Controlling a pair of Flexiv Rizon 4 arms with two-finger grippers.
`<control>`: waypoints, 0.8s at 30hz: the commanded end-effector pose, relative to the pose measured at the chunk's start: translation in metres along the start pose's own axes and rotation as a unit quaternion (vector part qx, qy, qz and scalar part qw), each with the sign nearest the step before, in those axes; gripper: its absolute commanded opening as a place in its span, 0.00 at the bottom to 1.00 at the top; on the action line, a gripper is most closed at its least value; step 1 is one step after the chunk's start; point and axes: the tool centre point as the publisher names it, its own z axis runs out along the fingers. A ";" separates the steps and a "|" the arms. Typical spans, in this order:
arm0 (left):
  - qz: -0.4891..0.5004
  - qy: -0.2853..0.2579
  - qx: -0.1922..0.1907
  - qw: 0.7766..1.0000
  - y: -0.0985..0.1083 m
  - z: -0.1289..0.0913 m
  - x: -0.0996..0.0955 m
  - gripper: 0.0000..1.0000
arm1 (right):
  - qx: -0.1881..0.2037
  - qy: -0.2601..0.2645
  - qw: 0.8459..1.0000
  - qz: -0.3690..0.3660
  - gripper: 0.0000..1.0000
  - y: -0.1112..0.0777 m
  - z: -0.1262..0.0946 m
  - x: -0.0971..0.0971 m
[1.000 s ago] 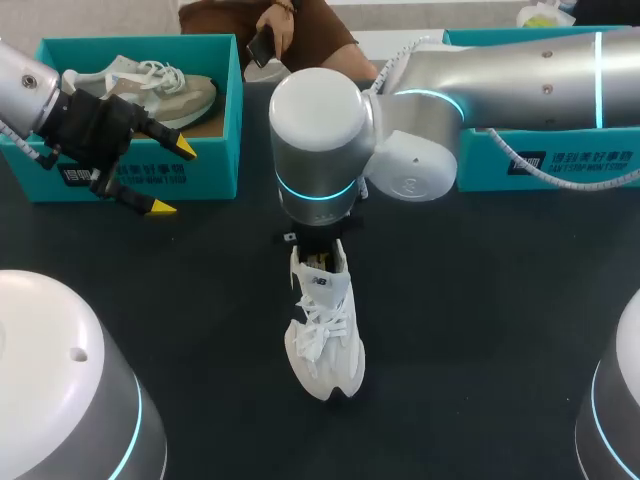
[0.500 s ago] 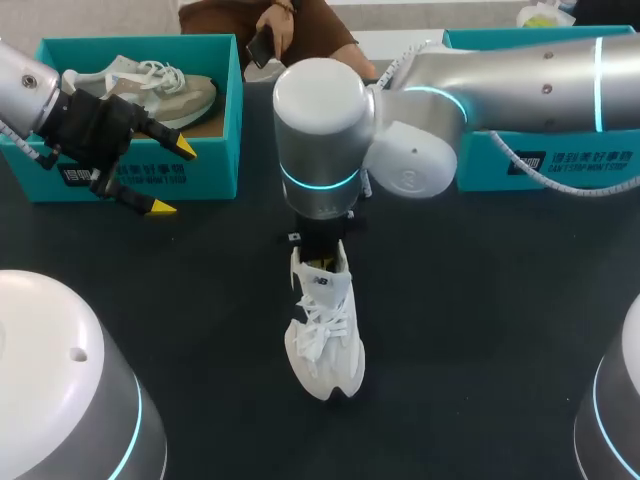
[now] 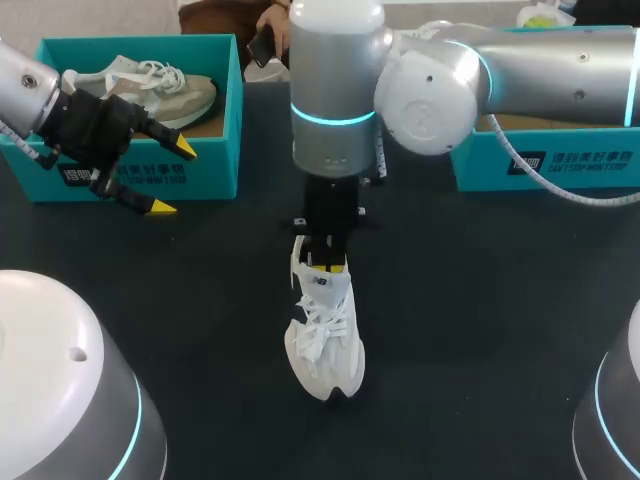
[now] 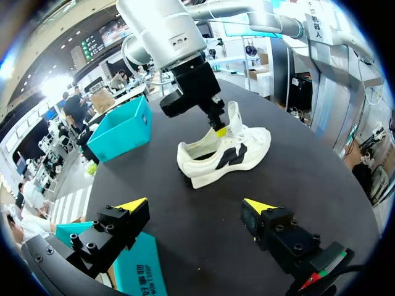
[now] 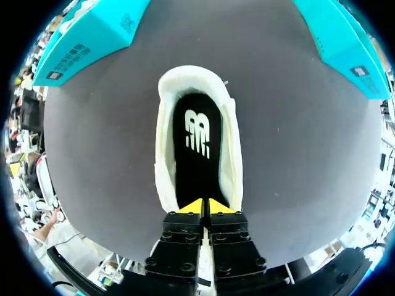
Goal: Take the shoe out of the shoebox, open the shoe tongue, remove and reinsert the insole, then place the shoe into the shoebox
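A white shoe (image 3: 325,330) stands upright on the black table (image 3: 480,300), its toe toward the near edge. Its black insole (image 5: 197,148) lies inside the opening. My right gripper (image 3: 328,264) hangs straight down over the tongue end of the opening, its yellow tips pressed together with nothing seen between them. The left wrist view shows the right gripper's tip beside the raised tongue (image 4: 233,116). My left gripper (image 3: 172,178) stands open by the front wall of the left shoebox (image 3: 200,165), far from the shoe (image 4: 225,151).
The left teal shoebox holds a grey-beige shoe (image 3: 165,85). A second teal shoebox (image 3: 540,160) stands at the back right, partly behind my right arm. Bare black table lies around the white shoe.
My right arm has risen and shifted toward the back; its gripper has lifted a little from the shoe's opening, and its yellow tips now show. The left arm and the shoe have not moved.
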 end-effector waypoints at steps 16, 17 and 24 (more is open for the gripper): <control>0.000 0.001 -0.002 1.000 0.000 0.000 0.001 1.00 | 0.013 0.051 0.998 -0.026 1.00 0.015 0.019 0.010; 0.000 0.001 -0.002 1.000 0.000 0.000 0.001 1.00 | 0.013 0.054 0.998 -0.031 1.00 0.014 0.020 0.011; 0.000 0.001 -0.002 1.000 0.000 0.000 0.001 1.00 | 0.024 0.055 0.997 -0.042 1.00 0.007 0.020 0.015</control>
